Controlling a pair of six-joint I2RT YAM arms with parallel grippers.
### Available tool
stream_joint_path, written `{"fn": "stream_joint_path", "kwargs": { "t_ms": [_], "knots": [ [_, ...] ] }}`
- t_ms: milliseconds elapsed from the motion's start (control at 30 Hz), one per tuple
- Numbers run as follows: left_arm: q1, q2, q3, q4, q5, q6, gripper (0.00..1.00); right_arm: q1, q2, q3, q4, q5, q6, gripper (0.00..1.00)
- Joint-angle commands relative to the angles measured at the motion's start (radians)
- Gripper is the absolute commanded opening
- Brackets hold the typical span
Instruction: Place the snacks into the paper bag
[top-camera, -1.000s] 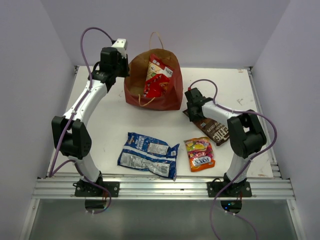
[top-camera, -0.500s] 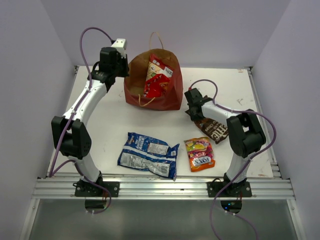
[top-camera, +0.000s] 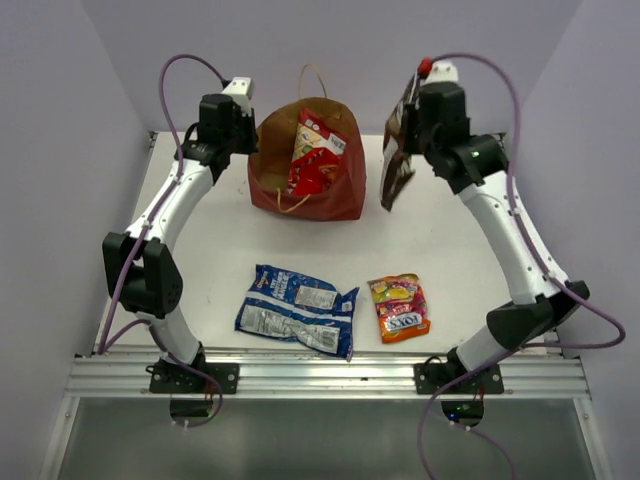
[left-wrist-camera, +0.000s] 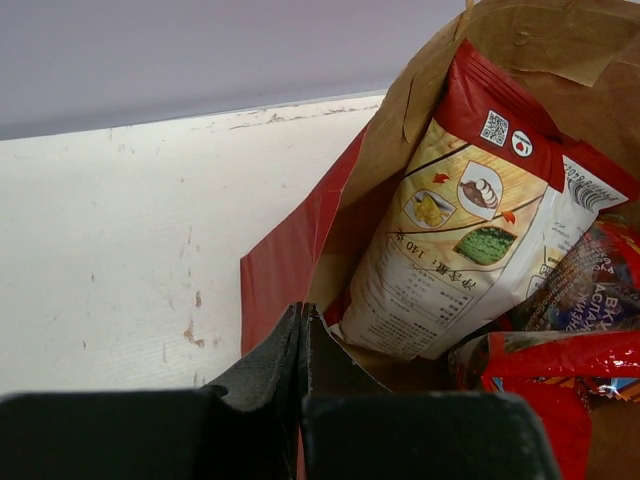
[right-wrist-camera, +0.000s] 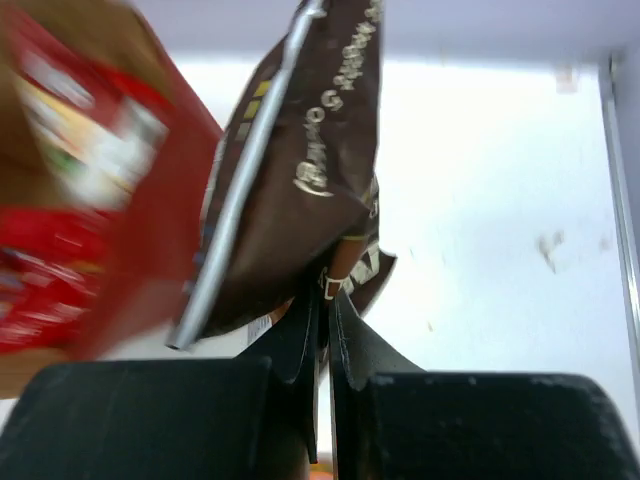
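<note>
Brown chip bag (top-camera: 397, 150) raised; two packets (top-camera: 297, 310) on table (top-camera: 470, 200).

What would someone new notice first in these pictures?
The right gripper holds a brown chip bag dangling right of the red paper bag at the back. The left gripper pinches that bag's rim, packets poking out; a blue packet and an orange packet lie up front.

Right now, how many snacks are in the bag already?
Two look done: the white-yellow-red bag and the red candy bag sit inside the paper bag, whose edge the left gripper pinches. In hand: the right gripper holds the brown chip bag up beside it. Left on the table: the blue-white packet and the small candy bag.
</note>
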Motion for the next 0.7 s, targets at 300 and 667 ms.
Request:
{"fn": "stream_joint_path", "kwargs": {
  "t_ms": [300,667],
  "knots": [
    [0.020,-0.025,-0.004,-0.002,0.004,-0.004,0.00,0.015,0.160,0.514,0.359,-0.409,0.180,0.01],
    [0.020,-0.027,0.000,-0.005,0.007,-0.004,0.00,0.176,0.480,0.808,0.551,-0.432,0.235,0.06]
  ]
}}
